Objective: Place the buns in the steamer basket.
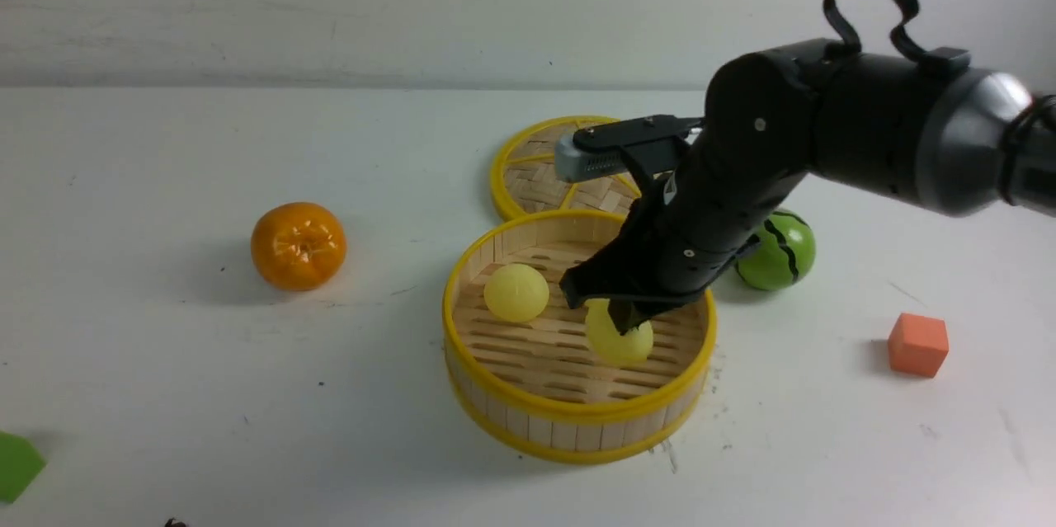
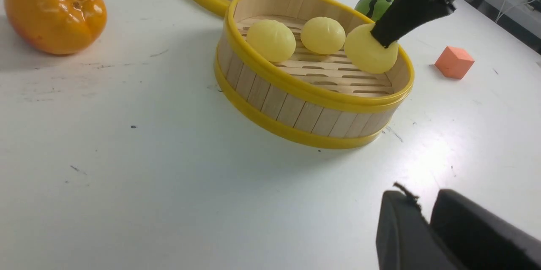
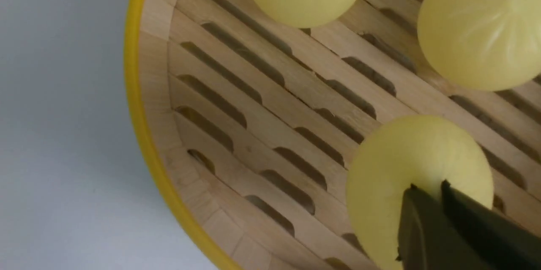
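Observation:
The steamer basket [image 1: 528, 405] [image 2: 304, 92] [image 3: 136, 92] stands at the table's middle. Three pale yellow buns show in the left wrist view: two rest on the slats [image 2: 271, 40] [image 2: 323, 34], and the third [image 2: 371, 55] is near the basket's far wall. My right gripper [image 1: 620, 314] [image 2: 382, 39] [image 3: 427, 186] reaches down into the basket, shut on the top of that third bun [image 1: 620, 341] [image 3: 405, 164]. The front view shows one resting bun [image 1: 516, 293]; the arm hides the other. My left gripper [image 2: 422, 196] hovers over bare table near the basket, fingers almost together, holding nothing.
An orange [image 1: 298, 246] lies left of the basket. The flat woven lid [image 1: 528, 172] lies behind it, and a green striped watermelon ball [image 1: 780, 251] to its right. An orange cube [image 1: 917, 344] sits further right. A green piece [image 1: 15, 465] is at the near left edge.

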